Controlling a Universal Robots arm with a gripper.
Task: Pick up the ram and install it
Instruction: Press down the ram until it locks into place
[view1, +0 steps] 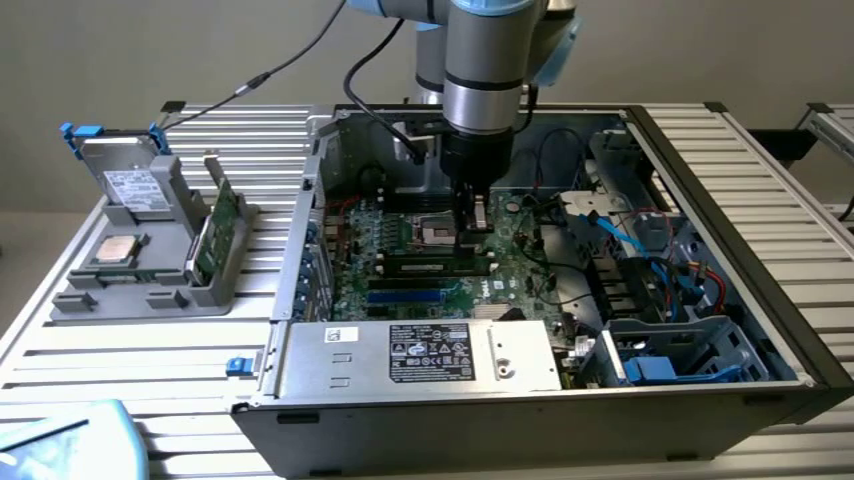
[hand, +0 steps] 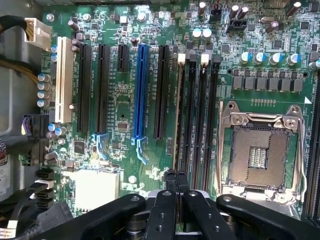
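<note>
Currently, item one: gripper (hand: 175, 187), standing low inside the open computer case (view1: 747, 150), its two black fingers pressed together with no gap showing between them. Nothing is hanging in the claw.

Item two: ram (hand: 177, 115), apparently sitting edge-on in the memory slot nearest the long black expansion slots on the green motherboard (hand: 120, 100). The closed fingertips are hovering right over its near end; whether they are touching it I cannot tell. The white latch (hand: 181, 57) at the far end is lying close against the stick, though whether it has clicked shut is not clear.

Item three: second green stick (view1: 218, 235), leaning upright in the grey holder (view1: 134, 290) outside the case, on the exterior view's left, well apart from the arm.

Item four: empty processor socket (hand: 260, 155), lying just beside the memory slots.

Risks, as I am judging them: pressing on one end alone could be leaving the stick tilted, one latch unlocked. A push slightly off the slot line could be flexing the board or skidding the fingertips onto the neighbouring slots. Drifting sideways would be endangering the socket's bare pins.
</note>
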